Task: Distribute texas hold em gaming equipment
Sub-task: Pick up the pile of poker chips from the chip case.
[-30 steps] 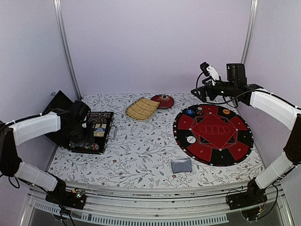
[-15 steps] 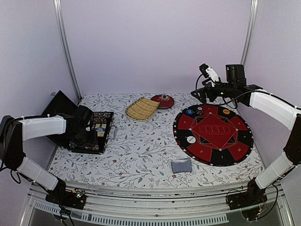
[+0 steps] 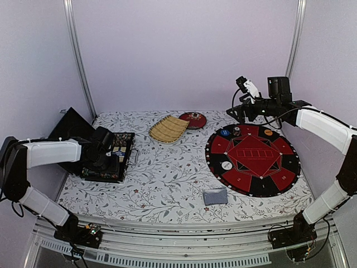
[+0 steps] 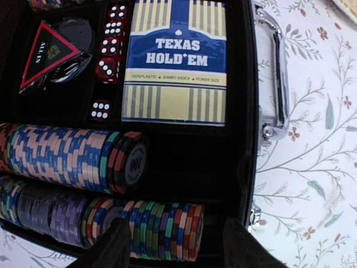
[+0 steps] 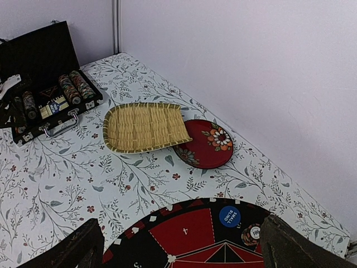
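left fingers (image 4: 114, 248) half open over chip rows (image 4: 72, 159) in the case (image 4: 245, 84), right fingers (image 5: 72, 251) spread wide, both holding nothing

Woven bamboo tray (image 3: 168, 129) just beside red lacquer dish (image 3: 193, 119), nr far edge of floral tbl cloth (image 3: 167, 178).

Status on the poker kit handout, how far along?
Done: blue button, white button, orange chip and small chip stack sit on the round mat; card deck lies on the table beside it. In hand: nothing; left gripper hangs open over the chip rows in the case, right gripper open above the mat. Remaining, likely: those chip rows, boxed cards and dice.
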### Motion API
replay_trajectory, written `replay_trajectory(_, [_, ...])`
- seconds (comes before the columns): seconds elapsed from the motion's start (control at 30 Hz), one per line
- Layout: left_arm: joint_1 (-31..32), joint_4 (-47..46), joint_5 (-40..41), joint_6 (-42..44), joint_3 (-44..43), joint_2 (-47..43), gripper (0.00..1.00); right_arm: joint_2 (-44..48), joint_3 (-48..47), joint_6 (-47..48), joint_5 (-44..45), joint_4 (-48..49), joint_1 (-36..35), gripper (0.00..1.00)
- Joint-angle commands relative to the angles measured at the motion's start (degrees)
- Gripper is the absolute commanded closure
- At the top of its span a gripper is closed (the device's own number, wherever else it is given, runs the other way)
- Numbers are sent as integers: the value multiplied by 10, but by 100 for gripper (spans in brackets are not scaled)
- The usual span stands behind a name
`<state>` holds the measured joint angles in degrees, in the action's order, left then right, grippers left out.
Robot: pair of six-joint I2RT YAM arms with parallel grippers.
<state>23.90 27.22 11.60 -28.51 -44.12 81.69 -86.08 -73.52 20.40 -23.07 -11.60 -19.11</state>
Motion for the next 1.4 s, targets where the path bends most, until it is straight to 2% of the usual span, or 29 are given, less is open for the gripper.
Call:
replay_trajectory(0.0, [18,20,-12,4,5,5,41,6,0,4,-15,-6,-3,1])
replay_trajectory(0.17, [22,29,1,11,-7,6,40,4,-2,4,-22,-10,-3,1])
replay_trajectory(0.37, [56,29,2,24,-20,4,39,-1,-4,7,-26,-13,-3,1])
replay_trajectory(0.6, [55,50,30,30,-34,-8,37,-9,-11,6,-32,-21,-3,1])
replay_trajectory(0.73, [52,63,25,43,-48,-19,28,-11,-12,6,-31,-26,-3,1])
replay_trajectory(0.93, [-17,39,-69,63,-10,-21,13,-16,-15,5,-33,-28,-3,1])
replay_trajectory(1.0, [-30,24,-96,68,-3,-20,11,-18,-17,6,-31,-33,-4,1])
replay_trajectory(1.07, [-38,17,-101,72,0,-18,12,-19,-18,5,-30,-36,-3,1])
replay_trajectory(1.17, [-44,11,-113,82,-1,-8,20,-20,-18,6,-31,-37,-3,1])
replay_trajectory(1.37, [-50,-7,-122,85,6,2,25,-21,-19,8,-24,-41,-3,1])
